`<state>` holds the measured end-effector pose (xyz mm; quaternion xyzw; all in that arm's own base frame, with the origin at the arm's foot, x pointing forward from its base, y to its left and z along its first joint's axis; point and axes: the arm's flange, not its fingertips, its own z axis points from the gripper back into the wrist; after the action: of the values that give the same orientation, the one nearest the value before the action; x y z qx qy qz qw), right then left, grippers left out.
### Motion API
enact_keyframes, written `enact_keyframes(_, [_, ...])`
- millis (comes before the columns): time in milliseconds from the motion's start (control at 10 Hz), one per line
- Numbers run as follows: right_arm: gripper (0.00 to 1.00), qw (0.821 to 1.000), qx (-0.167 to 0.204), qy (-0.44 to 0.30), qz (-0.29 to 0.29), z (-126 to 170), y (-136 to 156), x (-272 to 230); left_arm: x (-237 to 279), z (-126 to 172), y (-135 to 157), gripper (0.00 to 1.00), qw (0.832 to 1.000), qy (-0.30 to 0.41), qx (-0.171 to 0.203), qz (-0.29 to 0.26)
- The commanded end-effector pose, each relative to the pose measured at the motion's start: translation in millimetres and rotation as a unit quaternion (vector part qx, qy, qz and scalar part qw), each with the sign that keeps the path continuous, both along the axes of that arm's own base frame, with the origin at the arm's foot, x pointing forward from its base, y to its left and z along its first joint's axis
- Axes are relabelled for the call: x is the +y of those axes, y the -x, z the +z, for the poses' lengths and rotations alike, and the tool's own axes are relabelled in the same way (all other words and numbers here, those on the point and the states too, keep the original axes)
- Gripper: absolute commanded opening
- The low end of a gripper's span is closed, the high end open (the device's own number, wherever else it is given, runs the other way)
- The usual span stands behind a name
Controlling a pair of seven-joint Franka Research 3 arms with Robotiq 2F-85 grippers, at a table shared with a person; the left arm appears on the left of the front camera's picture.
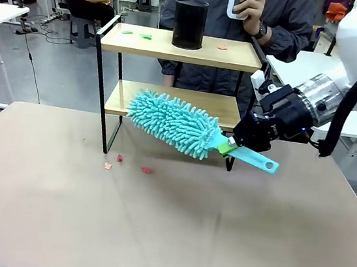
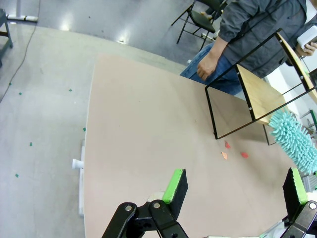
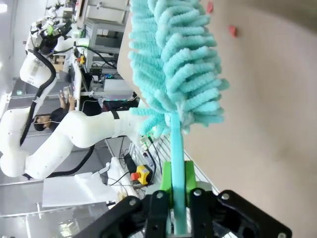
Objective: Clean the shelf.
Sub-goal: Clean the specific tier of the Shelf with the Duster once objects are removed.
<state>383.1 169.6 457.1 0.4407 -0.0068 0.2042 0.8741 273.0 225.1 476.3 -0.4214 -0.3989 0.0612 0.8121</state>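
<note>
The shelf (image 1: 177, 46), pale wooden boards in a thin black frame, runs crosswise just beyond the right tool (image 1: 232, 146), which clamps a shaggy teal duster (image 1: 173, 123) pointing left; the left tool (image 2: 236, 184) gapes empty.

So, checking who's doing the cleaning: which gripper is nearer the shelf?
Right. The right gripper, shut on the duster, is beside the shelf, at its right front leg; the left gripper hangs open, well back over the table.
</note>
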Motion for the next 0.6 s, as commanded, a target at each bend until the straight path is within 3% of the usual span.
enact_keyframes(0, [0.12, 0.999, 0.004, -0.033, 0.005, -4, 1, -8, -1, -1, -1, 1.0, 1.0, 0.0, -0.016, -0.002])
enact_keyframes(300, [0.12, 0.996, 0.05, -0.065, 0.036, -1, 6, -21, -1, -1, -1, 1.0, 1.0, 0.0, -0.016, -0.002])
enact_keyframes(500, [0.12, 0.981, 0.131, -0.116, 0.084, 31, 33, -93, -1, -1, -1, 1.0, 1.0, 0.0, -0.016, -0.002])
